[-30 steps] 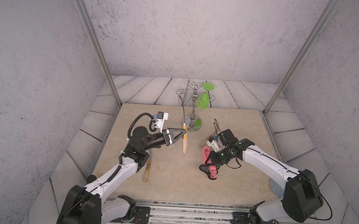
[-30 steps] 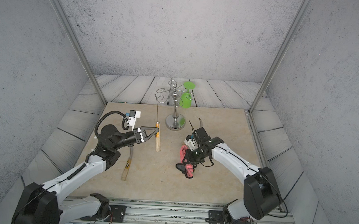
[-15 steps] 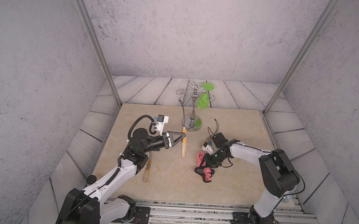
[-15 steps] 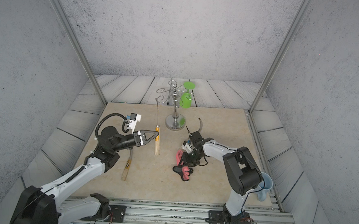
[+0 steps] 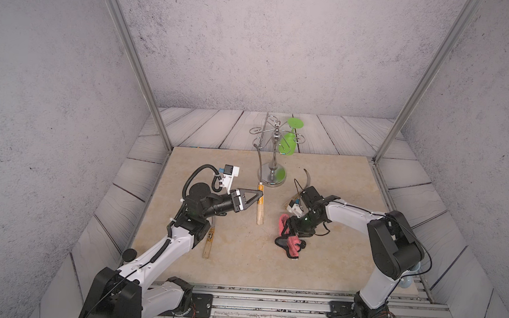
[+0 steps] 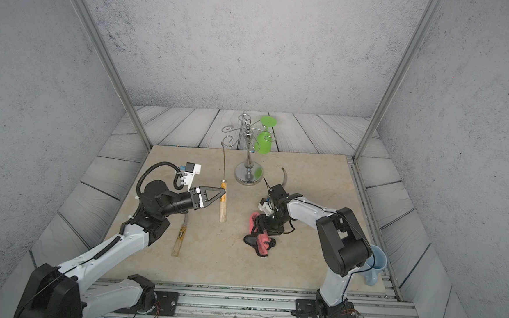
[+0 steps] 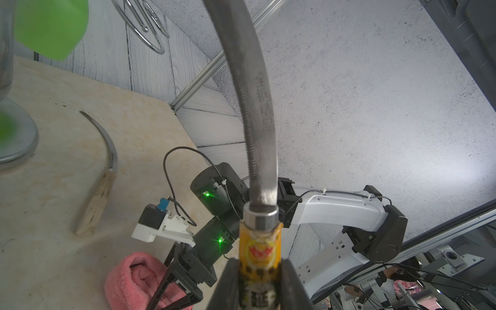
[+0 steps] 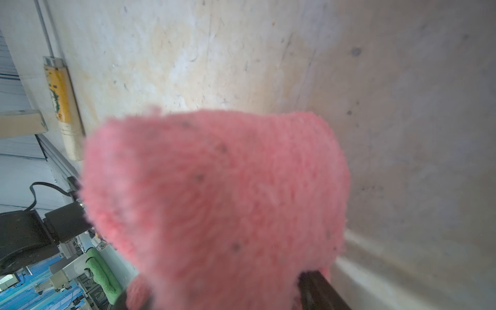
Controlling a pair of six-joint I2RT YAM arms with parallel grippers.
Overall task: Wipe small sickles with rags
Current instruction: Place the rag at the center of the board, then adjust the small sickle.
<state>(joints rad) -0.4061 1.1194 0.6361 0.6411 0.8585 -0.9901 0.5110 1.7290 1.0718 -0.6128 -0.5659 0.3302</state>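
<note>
My left fingers (image 5: pixel 258 194) clamp one sickle (image 7: pixel 261 150) upright; my right fingers (image 5: pixel 286 232) straddle the rag (image 8: pixel 214 188), grip unclear. I judge wiping still pending; two sickles (image 5: pixel 208 243) (image 7: pixel 96 204) wait.

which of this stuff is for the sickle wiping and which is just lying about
for the job: curved grey-bladed wooden-handled sickle, held; yellow-banded sickle, lying flat; bare-handled sickle, lying flat; pink terry rag
lying about: chrome wire stand; green plastic goblet; pale blue cup

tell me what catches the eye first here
The left gripper holds a small sickle blade up by its yellow-banded handle, mid-table. A pink rag lies bunched at the right gripper, and a green goblet hangs on the chrome stand at the back.
</note>
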